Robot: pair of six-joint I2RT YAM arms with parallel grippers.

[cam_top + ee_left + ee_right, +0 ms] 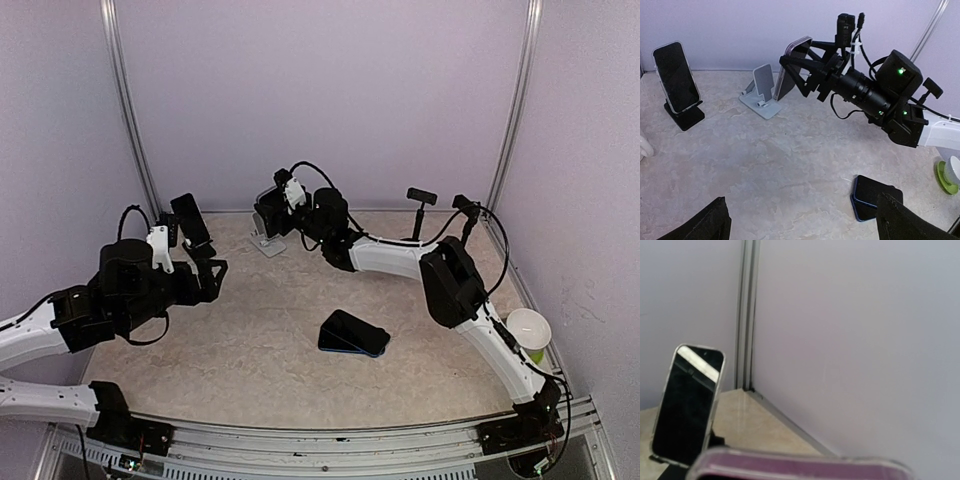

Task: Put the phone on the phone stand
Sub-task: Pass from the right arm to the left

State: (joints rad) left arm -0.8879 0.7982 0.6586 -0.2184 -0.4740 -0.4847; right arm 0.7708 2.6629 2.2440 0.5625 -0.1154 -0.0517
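1. The right end effector (805, 65) is clamped on the phone (786, 82), a handset in a purplish clear case. It pinches the phone across its edges, leaving the lower end free to drop onto a ledge.
2. The phone hangs tilted just beside the grey stand (762, 92), which sits near the far edge of the bench (250, 330), left of its middle. I cannot tell whether phone and stand touch.
3. The tilt roughly matches the stand's sloping back. I judge this to be the lining-up for the set-down, which is not yet done.
4. The left end effector (208, 270) stands wide open and empty by the left edge, out of the way.
5. A second phone (675, 75) leans on a black stand (685, 117) toward the far left corner. Stacked phones (871, 197) lie flat near the bench's middle.
6. No brand, label or writing can be read.
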